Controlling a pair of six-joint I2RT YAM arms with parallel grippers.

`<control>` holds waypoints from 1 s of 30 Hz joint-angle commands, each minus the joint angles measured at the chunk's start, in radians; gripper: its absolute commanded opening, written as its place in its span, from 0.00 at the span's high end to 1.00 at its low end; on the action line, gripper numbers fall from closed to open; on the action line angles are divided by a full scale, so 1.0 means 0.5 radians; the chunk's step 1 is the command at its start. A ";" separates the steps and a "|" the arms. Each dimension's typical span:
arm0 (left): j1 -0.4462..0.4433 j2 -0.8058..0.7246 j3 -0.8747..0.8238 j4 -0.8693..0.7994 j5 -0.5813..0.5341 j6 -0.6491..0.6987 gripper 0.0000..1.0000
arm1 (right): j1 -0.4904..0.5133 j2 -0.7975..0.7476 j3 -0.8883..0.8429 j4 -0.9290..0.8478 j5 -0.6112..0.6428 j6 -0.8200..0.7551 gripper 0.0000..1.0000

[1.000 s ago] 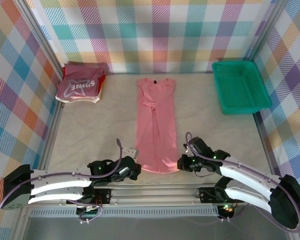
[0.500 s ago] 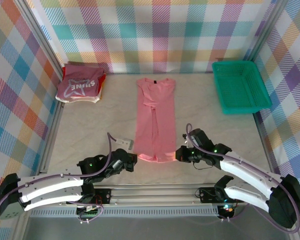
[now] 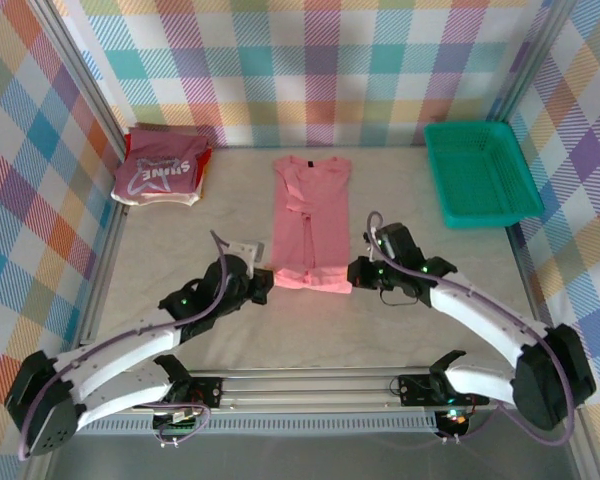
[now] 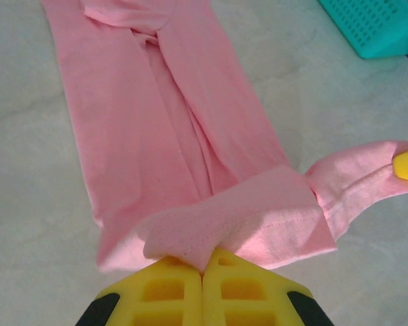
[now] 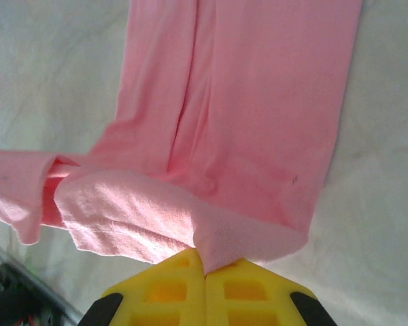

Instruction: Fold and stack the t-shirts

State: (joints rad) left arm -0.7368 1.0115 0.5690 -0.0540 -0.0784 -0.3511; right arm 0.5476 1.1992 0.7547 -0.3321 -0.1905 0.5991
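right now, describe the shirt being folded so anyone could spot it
On the table, look midway between the green basket and the folded stack. The salmon-pink t-shirt lies as a long strip, plain, with its near hem pinched by the left gripper and right gripper.

shirt (image 3: 310, 205): pink knit cloth, matt, soft, stitched hem
stack (image 3: 158, 175): cloth, matt, white print on top
fingers (image 4: 156, 293): yellow plastic, smooth, slight sheen
surface (image 3: 180, 260): pale, marbled, matt, smooth
basket (image 3: 480, 175): green plastic mesh, slight gloss
rail (image 3: 310, 385): bare metal, dull
walls (image 3: 310, 70): plaid print, matt, material unclear
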 commanded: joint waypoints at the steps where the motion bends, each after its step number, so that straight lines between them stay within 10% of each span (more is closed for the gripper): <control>1: 0.167 0.232 0.142 0.280 0.220 0.210 1.00 | -0.096 0.195 0.182 0.099 0.026 -0.158 1.00; 24: 0.678 1.547 1.086 0.366 0.541 0.640 0.99 | -0.388 1.314 1.080 0.275 -0.045 -0.359 0.98; 27: 0.739 1.702 1.296 0.316 0.473 0.681 0.59 | -0.435 1.472 1.288 0.216 -0.087 -0.374 0.68; 30: 0.821 1.808 1.567 0.219 0.442 0.636 0.52 | -0.521 1.572 1.539 0.142 -0.217 -0.316 0.65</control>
State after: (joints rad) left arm -0.3702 1.8935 1.2591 0.0864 0.1631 -0.0437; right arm 0.3229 1.9720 1.4372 -0.2478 -0.2329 0.4324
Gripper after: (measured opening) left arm 0.480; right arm 0.348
